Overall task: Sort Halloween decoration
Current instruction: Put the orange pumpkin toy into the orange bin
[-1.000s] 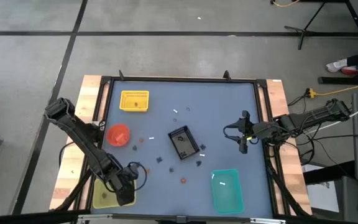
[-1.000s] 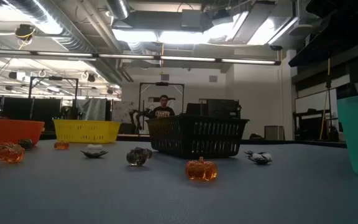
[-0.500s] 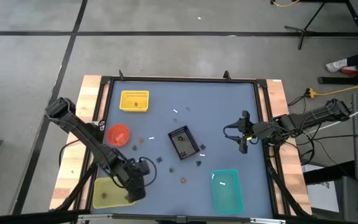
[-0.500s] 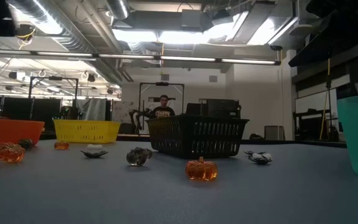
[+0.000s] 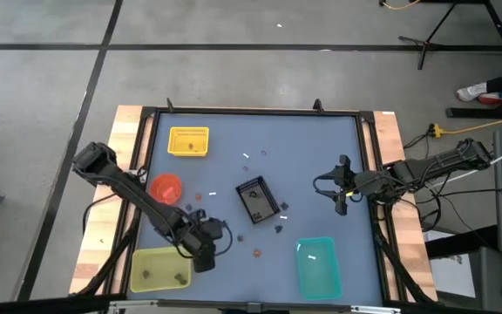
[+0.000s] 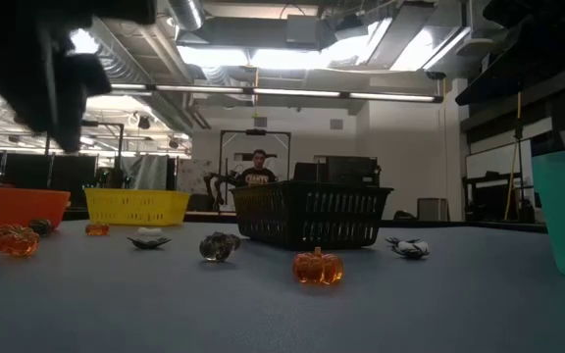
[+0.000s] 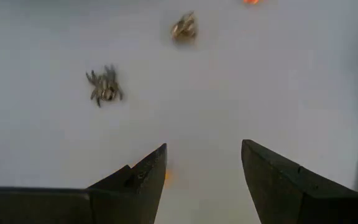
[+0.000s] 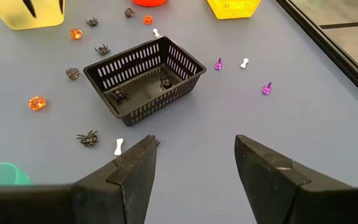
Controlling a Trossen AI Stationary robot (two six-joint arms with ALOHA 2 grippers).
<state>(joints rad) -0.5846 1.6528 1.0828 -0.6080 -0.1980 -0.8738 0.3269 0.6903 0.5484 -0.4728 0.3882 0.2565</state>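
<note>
Tiny Halloween trinkets [image 8: 96,49] lie scattered on the blue surface [image 5: 321,174] around a black basket [image 8: 145,74]: dark spiders, orange pumpkins, white bones, purple pieces. The left gripper [image 5: 204,259] hovers beside the yellow-green tray [image 5: 157,269], jaws apart and empty; the right gripper [image 8: 193,167] waits with its jaws apart.

left gripper [image 7: 202,171] jaws apart | spider [image 7: 104,86], dark trinket [image 7: 184,27] on table [image 7: 278,81]

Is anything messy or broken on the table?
Nothing looks broken or spilled. Little trinkets lie loose around the black basket, waiting to be sorted: spiders, orange pumpkins, white bones and purple bits. Two spiders already sit inside the basket.
</note>
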